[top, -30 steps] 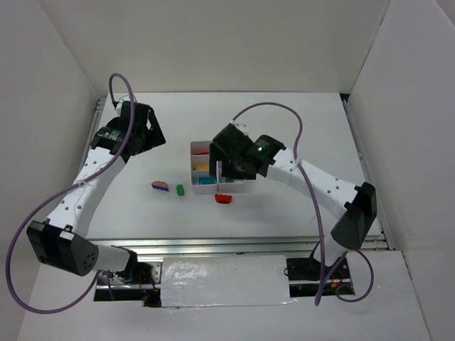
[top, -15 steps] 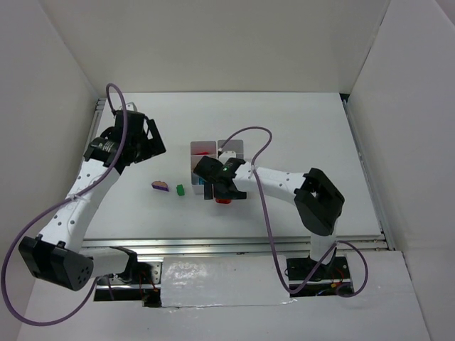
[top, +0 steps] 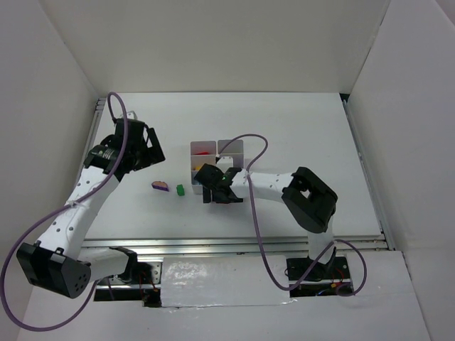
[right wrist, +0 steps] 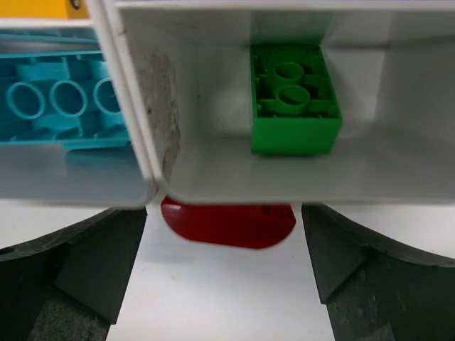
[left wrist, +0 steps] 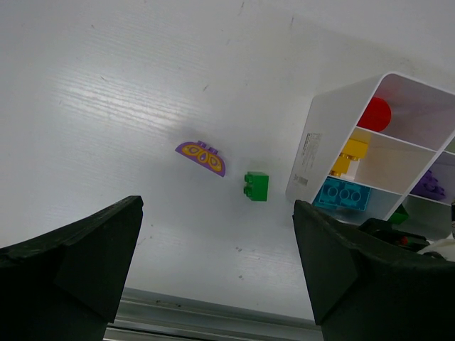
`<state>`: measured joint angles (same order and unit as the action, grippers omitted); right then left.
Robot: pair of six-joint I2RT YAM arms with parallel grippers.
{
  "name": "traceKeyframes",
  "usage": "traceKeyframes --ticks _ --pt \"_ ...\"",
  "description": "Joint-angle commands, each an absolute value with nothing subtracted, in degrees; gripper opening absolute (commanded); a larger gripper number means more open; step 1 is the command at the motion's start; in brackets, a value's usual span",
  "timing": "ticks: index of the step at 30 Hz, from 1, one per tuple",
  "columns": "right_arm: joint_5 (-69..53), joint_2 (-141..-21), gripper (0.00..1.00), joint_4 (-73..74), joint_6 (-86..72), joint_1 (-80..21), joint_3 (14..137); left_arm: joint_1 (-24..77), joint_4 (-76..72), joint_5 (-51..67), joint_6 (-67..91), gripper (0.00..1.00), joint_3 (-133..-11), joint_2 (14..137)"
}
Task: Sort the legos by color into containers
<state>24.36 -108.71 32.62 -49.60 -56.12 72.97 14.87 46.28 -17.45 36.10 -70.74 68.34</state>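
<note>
The white six-compartment container (top: 229, 148) stands mid-table. In the right wrist view, its near compartments hold a green lego (right wrist: 294, 99) and a teal lego (right wrist: 60, 103). A red half-round lego (right wrist: 227, 224) lies on the table against its front wall. My right gripper (right wrist: 224, 252) is open, low, with a finger on either side of the red lego; in the top view the gripper (top: 217, 190) hides it. My left gripper (top: 144, 145) is open and empty, above a purple half-round lego (left wrist: 201, 157) and a green lego (left wrist: 256, 186) left of the container (left wrist: 313, 142).
The left wrist view shows a red piece (left wrist: 375, 114), a yellow lego (left wrist: 348, 153), a teal lego (left wrist: 345, 195) and a purple lego (left wrist: 430, 185) in the compartments. A metal rail (top: 234, 245) runs along the table's near edge. White walls enclose three sides.
My right arm has folded in and brought its gripper down from over the container to the table in front of it, around the red lego. My left gripper shifted slightly toward the table's near edge.
</note>
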Motion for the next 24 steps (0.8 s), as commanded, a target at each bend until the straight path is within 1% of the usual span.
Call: traceKeyframes --ticks 1,5,6,8,9,11,12,14,15,17,20,24 --pt "26.8 -110.0 0.96 29.3 -49.0 -56.1 73.4 15.1 44.6 -16.5 35.0 1.0 -70.3 67.0" --pt "28.0 -110.7 0.91 30.0 -50.2 -55.8 73.0 15.1 43.9 -15.6 34.7 0.99 -69.5 67.1" --pt "28.3 -110.5 0.91 29.7 -50.4 -55.8 72.6 15.1 43.8 -15.5 34.7 0.99 -69.4 67.2" --pt "28.7 -109.7 0.86 28.6 -50.5 -55.8 71.5 15.1 43.6 -15.0 34.6 0.99 -69.3 67.5" --pt "28.8 -109.4 0.82 28.4 -50.5 -55.8 71.3 15.1 43.4 -14.8 34.6 0.99 -69.3 67.7" --pt "29.3 -109.1 0.76 28.1 -50.5 -55.8 71.2 15.1 43.2 -14.6 34.6 0.99 -69.0 67.9" --pt "29.4 -109.1 0.69 28.0 -50.4 -55.9 71.3 15.1 43.2 -14.5 34.6 0.99 -69.0 67.9" --pt "30.1 -108.9 0.56 29.0 -50.4 -55.9 71.9 15.1 43.2 -14.5 34.6 0.99 -69.0 68.0" --pt "30.4 -108.3 0.43 29.4 -50.3 -56.0 72.0 15.1 43.3 -14.7 34.5 1.0 -69.1 68.0" --pt "30.4 -106.9 0.35 30.3 -50.6 -56.1 71.5 15.1 43.6 -15.2 34.3 1.0 -69.4 67.9" --pt "29.8 -103.1 0.35 31.0 -50.5 -56.8 70.4 15.1 44.1 -17.0 33.8 1.0 -69.5 67.5" --pt "28.8 -96.8 0.34 36.3 -50.9 -58.8 72.3 15.1 43.9 -18.4 33.9 0.99 -68.6 67.2"
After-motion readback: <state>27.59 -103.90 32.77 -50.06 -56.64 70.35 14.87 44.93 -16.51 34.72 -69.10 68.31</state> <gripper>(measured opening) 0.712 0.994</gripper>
